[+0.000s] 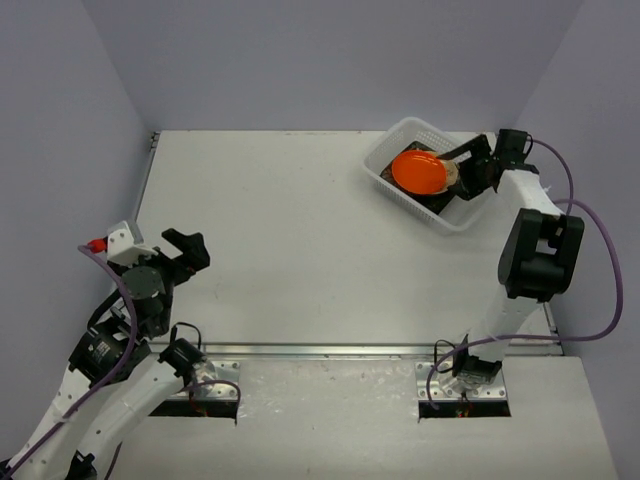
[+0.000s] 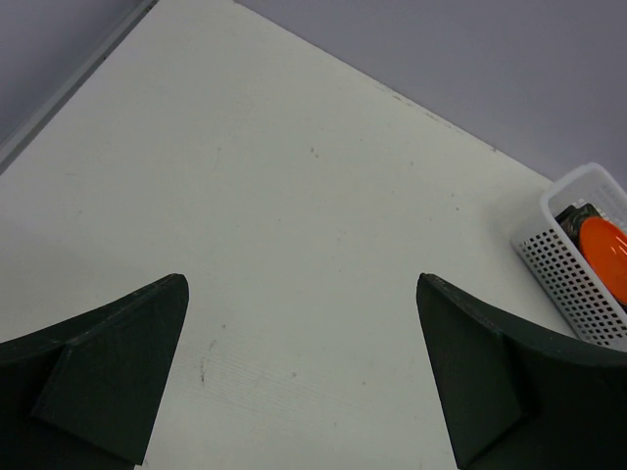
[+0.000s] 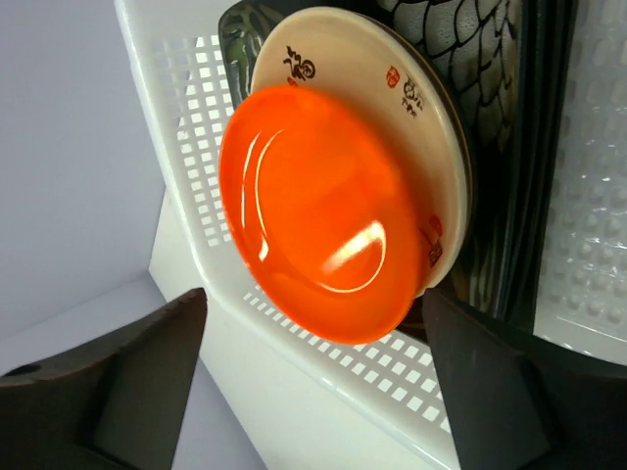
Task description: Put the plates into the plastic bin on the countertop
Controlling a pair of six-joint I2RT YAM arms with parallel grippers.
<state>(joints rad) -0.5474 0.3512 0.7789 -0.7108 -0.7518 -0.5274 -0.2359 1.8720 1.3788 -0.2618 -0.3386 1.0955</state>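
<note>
Plastic bin (image 1: 385, 145): white with slotted sides, standing on the white surface (image 1: 300, 250) toward its far right corner, turned at an angle to the edges
Orange plate (image 1: 418, 171): inside the bin, topmost of the plates there, glossy and face up, overlapping the cream plate beneath
Cream plate (image 3: 392, 78): inside the bin, directly under the orange one, red and dark marks printed near its rim, showing on the side toward the right arm
Dark plates (image 3: 460, 39): inside the bin, at the bottom of the stack, one with a pale scale pattern; number impossible to tell
Right arm (image 1: 540, 250): reaching up from the bin's near side to its right-hand rim, wrist above that rim
Right jaws: parted, one on either side of the orange plate's near edge in the wrist view, clamped on nothing; contact with the plate's rim impossible to tell
Left arm (image 1: 140, 290): well apart from the bin, folded low on the opposite, near-left side of the surface
Left jaws: spread wide, gripping nothing, above bare surface, facing the bin, glimpsed at the right edge of the wrist view
Metal rail (image 1: 330, 350): well apart from the bin, along the surface's near edge
</note>
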